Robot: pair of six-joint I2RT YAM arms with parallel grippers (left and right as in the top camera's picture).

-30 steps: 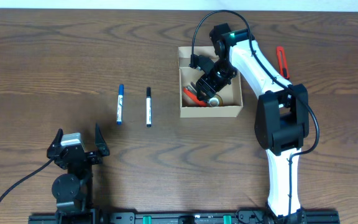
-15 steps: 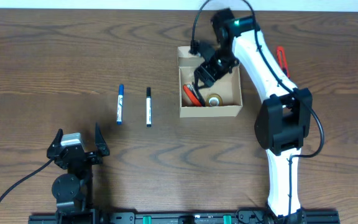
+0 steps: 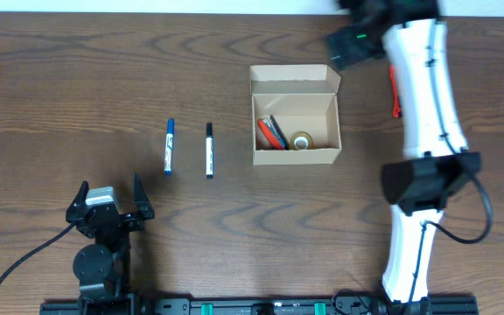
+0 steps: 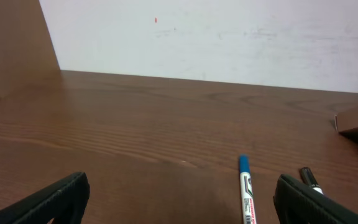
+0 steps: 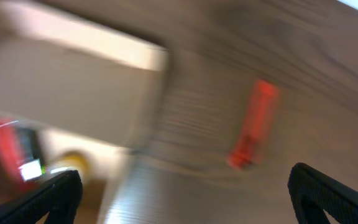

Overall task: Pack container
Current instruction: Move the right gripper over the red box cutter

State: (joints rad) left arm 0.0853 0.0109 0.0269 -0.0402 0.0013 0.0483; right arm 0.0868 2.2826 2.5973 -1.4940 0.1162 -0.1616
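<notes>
- Right gripper (image 5: 185,179) has its fingers spread wide with nothing between them. Its wrist view is badly blurred.
- Seen from overhead, it hangs past the far right corner of the container (image 3: 296,157), over bare table (image 3: 59,87) rather than over the box.
- From this gripper, the container sits to the left and nearer the robot's base. It is a tan cardboard box with its flap lid folded open at the far side.
- Inside the box, a packed red marker (image 3: 268,134) lies against a dark marker (image 3: 277,129). A small roll (image 3: 302,141) lies beside them.
- Just right of this gripper, a loose red box cutter (image 3: 395,92) lies on the table, apart from the box.
- Left gripper (image 3: 110,194) is raised at the robot's edge of the table, fingers parted and empty.
- Ahead of it and a little to its right lie a blue marker (image 3: 170,146) and a black marker (image 3: 209,150). They are parallel and near each other but not touching.
- From the left gripper, the container is farther ahead and well to the right, beyond both markers.
</notes>
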